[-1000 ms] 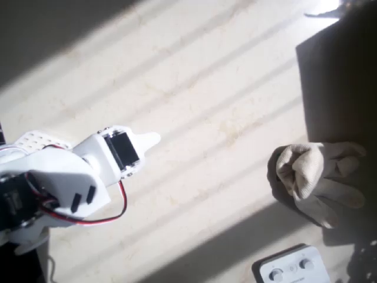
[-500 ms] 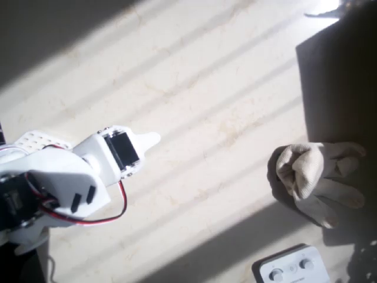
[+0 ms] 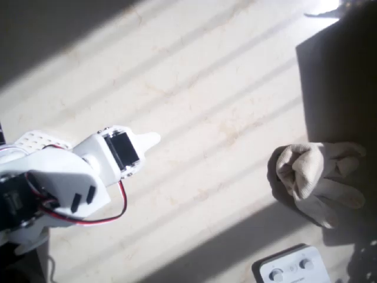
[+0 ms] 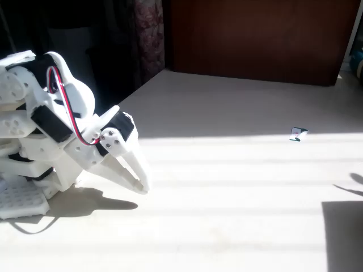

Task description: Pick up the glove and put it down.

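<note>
2 white fingers of your gripper point(image 4: 138, 175) sit pressed together with nothing between them, tips angled down just above the sunlit table point(image 4: 238, 215). In the overhead view your gripper point(image 3: 148, 140) points right from the folded white arm point(image 3: 59, 183) at the left edge. Well apart from it, near the right edge, the cream glove point(image 3: 315, 180) lies crumpled, partly in shadow. Just below it you have a white box point(image 3: 291, 266) with 2 knobs. In the fixed view, a small green-and-white card point(image 4: 297, 134) sits far right.
</note>
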`<state>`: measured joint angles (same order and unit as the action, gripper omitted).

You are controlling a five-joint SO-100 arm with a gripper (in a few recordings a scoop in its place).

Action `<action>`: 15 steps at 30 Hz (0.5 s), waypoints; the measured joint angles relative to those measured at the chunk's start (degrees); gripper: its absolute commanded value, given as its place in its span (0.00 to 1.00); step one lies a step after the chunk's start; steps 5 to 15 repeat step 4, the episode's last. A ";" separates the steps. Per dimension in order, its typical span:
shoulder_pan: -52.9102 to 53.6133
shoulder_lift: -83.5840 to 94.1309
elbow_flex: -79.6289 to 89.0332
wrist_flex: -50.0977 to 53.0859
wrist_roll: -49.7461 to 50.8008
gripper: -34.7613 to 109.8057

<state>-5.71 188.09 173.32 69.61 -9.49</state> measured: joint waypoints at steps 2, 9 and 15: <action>0.00 0.00 0.00 0.00 0.00 0.24; 0.00 0.00 0.00 0.00 0.00 0.24; 0.00 0.00 0.00 0.00 0.00 0.24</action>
